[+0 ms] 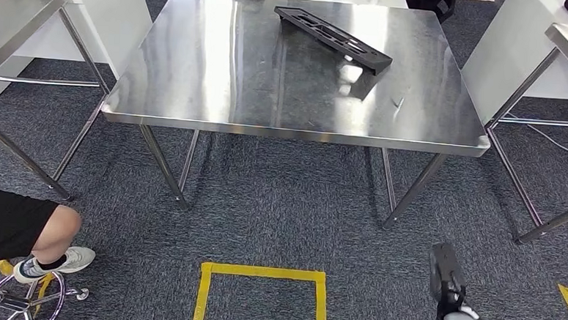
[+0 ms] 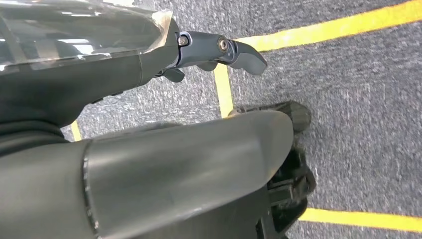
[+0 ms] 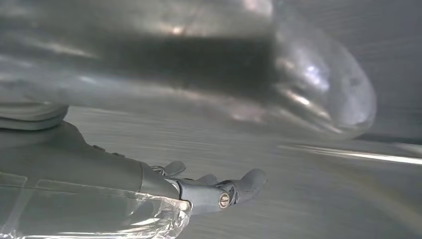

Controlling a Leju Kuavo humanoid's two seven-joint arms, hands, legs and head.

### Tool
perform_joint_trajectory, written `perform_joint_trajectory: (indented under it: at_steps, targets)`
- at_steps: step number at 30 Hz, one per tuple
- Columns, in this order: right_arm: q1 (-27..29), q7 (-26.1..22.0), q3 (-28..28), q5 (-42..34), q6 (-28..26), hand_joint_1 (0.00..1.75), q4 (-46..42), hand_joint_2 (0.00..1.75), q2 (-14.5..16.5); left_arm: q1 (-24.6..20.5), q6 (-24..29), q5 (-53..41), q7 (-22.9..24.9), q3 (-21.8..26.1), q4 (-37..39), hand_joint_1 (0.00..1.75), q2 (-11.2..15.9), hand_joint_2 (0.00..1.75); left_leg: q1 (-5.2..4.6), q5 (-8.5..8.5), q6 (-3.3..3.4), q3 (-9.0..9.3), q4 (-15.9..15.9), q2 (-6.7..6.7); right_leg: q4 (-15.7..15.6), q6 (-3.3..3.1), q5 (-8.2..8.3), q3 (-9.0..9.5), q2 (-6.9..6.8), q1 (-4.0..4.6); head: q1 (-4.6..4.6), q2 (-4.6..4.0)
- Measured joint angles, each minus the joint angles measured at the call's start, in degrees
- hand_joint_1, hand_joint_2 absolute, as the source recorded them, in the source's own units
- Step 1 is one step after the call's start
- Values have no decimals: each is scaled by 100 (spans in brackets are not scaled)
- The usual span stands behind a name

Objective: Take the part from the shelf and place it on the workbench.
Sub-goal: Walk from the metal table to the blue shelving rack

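Right hand: the right hand (image 1: pixel 450 290) hangs low at the bottom right of the head view, over the carpet; in the right wrist view (image 3: pixel 219 191) its fingers (image 3: pixel 249 181) lie stretched out and apart, holding nothing.
Left hand: the left hand (image 2: pixel 219 52) in its wrist view shows loose, extended fingers (image 2: pixel 246 55) with nothing between them, above grey carpet crossed by yellow tape lines (image 2: pixel 318 30).
Part: one long black part (image 1: pixel 333 36) lies flat on the far right area of the workbench (image 1: pixel 197 89), well apart from both hands.
Workbench: one steel table in the middle, with two more steel tables, one at each edge of the head view.
Floor: one yellow tape square (image 1: pixel 263 298) in front of the workbench.
Person: one person's leg (image 1: pixel 49 247), in a white shoe, on a stool at the lower left.
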Motion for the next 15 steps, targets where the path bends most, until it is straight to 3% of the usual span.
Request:
perform_joint_trajectory:
  at_steps: [4, 8, 15]
  targets:
    - [473, 1065, 389, 599, -333, 0, 677, 0, 298, -79, 21, 11, 76, -7, 0, 0, 67, 0, 1, -3, -4, -11, -2, -5, 1, -1, -1, 4, -8, 5, -6, 0]
    - [806, 1957, 947, 1338, -203, 0, 1112, 0, 448, -163, 94, 16, -4, -33, 0, 0, 43, 0, 8, -9, -13, -9, -3, -1, 1, -10, -10, -10, -3, 5, -1, 0]
    - [1058, 2120, 1335, 1367, -185, 0, 1413, 0, 623, -185, -127, 31, -274, -96, -1, 0, 9, 0, 1, -12, -16, -9, -4, 13, 1, -8, -10, -15, 14, 2, -1, 0]
